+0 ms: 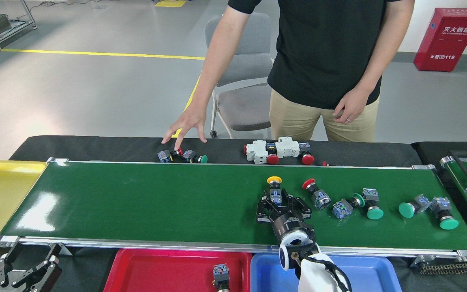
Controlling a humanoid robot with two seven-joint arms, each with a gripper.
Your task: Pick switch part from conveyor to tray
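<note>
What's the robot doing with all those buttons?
It is sorting switch parts off the green conveyor into trays. Its right hand is down around the yellow-capped switch; whether it grips it yet I cannot tell. More switches lie to the right. One switch is already in the red tray. The left hand waits, open. A person's hand reaches for parts behind the belt.

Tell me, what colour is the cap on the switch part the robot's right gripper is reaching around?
Yellow: the cap shows clearly in the head view, above the right gripper.

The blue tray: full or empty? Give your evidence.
Empty as far as visible: the blue tray shows only bare floor, though the right arm hides part of it.
</note>
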